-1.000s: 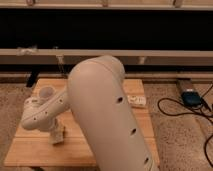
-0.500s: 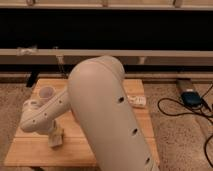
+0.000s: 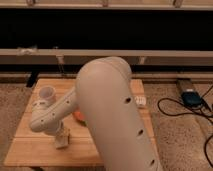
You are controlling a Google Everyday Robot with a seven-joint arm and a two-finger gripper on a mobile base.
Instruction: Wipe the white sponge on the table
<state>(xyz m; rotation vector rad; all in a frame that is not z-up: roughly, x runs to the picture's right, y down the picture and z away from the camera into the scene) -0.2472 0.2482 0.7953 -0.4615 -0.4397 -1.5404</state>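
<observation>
So the robot's big white arm [image 3: 115, 115] fills most of the middle of the shot. Its forearm runs down to the left and bends over the front-left part of the light-brown wooden plank table [image 3: 30, 150]. The gripper [image 3: 62, 139] points straight down there, right at the tabletop, with its fingers closed up tight. At its tip there's a small cream sponge [image 3: 62, 145] sitting on the wood. It looks pinched between the fingers, though the sponge and the fingertips are about the same colour, so it's hard to see where one ends and the other starts.

Behind the bend of the arm, toward the back left of the table, there's a white cup [image 3: 47, 93] standing upright. An orange bowl [image 3: 78, 118] peeks out from under the arm, just right of the gripper and mostly hidden. On the far side of the arm, near the table's right edge, lies a small white object [image 3: 141, 101] that I can't make out. Off the table on the speckled floor to the right are black cables [image 3: 172, 107] and a dark bluish box [image 3: 191, 97].
</observation>
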